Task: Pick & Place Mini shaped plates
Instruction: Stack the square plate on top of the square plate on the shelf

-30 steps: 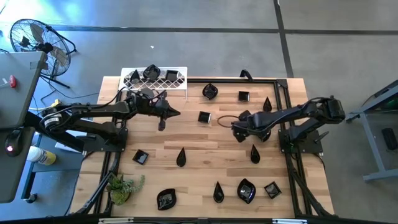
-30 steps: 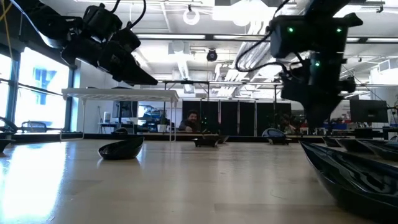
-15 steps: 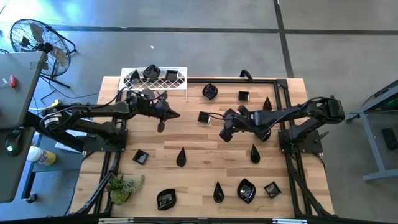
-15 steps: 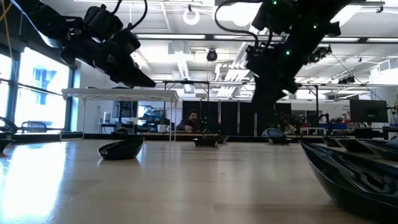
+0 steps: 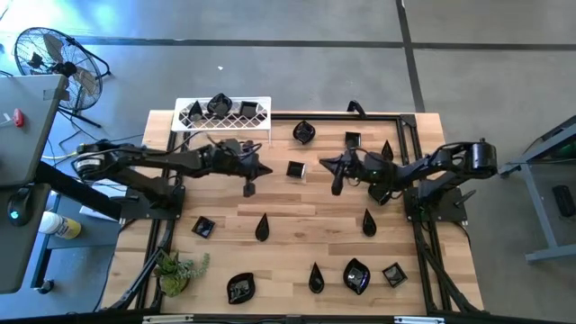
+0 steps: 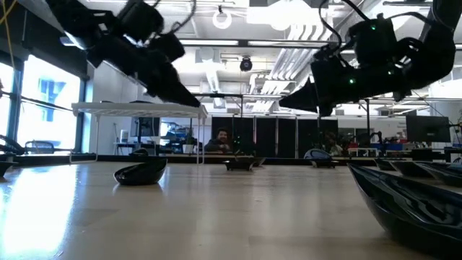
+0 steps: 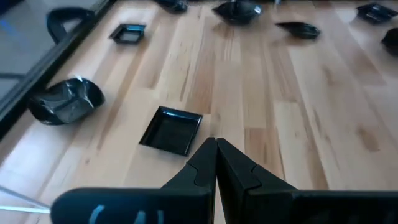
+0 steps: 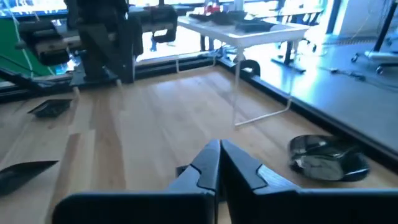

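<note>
Two dark robot arms reach toward each other above a pale wooden counter (image 5: 288, 225) strewn with small glossy black dishes. The left gripper (image 5: 249, 189) hangs over the boards with its fingers pressed together and empty; a small square black plate (image 5: 295, 168) lies flat on the counter just beyond its tip, between the two arms. In the left wrist view the same square plate (image 7: 171, 129) sits directly ahead of the closed fingertips (image 7: 216, 149), apart from them, with a leaf-shaped black dish (image 7: 65, 101) off to one side near the dark frame rail. The right gripper (image 5: 335, 187) is likewise pressed together and holds nothing, hovering on the other side of the square plate, near it but not touching. Another small square black dish (image 5: 353, 139) lies behind the right arm. Teardrop-shaped black plates (image 5: 262, 227) rest further toward the near edge, along with a leaf-shaped one (image 5: 240, 288) beside a small green plant (image 5: 175, 268). A white lattice wire rack (image 5: 225, 113) stands at the counter's far edge, carrying three black dishes (image 5: 219, 104). In the low view both arms hang above the surface, and a person sits in the room beyond.
</note>
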Controlling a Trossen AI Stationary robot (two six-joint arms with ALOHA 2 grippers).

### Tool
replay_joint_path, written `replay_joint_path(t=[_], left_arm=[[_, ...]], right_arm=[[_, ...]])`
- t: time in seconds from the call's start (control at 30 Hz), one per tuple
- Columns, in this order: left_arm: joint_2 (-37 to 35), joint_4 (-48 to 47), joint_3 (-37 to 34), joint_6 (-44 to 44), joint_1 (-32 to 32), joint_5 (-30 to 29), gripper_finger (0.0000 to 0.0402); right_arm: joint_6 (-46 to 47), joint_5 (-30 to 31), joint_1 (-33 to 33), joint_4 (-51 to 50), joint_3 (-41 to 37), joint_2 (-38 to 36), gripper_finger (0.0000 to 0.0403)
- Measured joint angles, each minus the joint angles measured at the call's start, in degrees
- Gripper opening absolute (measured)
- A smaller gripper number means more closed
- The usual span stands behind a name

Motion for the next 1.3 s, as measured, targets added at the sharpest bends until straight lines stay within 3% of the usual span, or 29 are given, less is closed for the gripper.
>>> replay_joint_path(t=[0.27,0.53,0.67,0.87,1.3], left_arm=[[13.1,-7.7,11.2,-1.2,0.0,-1.3,0.0015],[22.9,-19.6,23.6,2.7,-0.3,-2.3,0.0091],[26.5,-20.7,26.7,6.7,-1.2,-2.3,0.0111],[30.1,-20.4,29.5,10.5,-2.7,-6.4,0.0107],[32.3,-20.9,30.3,13.6,-2.6,-6.4,0.0074]], right_arm=[[-0.7,-0.6,-2.5,-0.9,-2.2,0.0,0.0017],[-1.7,-0.6,-2.5,-0.7,-4.2,0.0,0.0003],[-2.2,-0.6,-2.5,-0.8,-4.4,0.0,0.0002],[-2.4,-0.6,-2.5,-0.6,-4.4,0.0,0.0006],[-2.6,-0.4,-2.5,-0.4,-4.4,0.0,0.0007]])
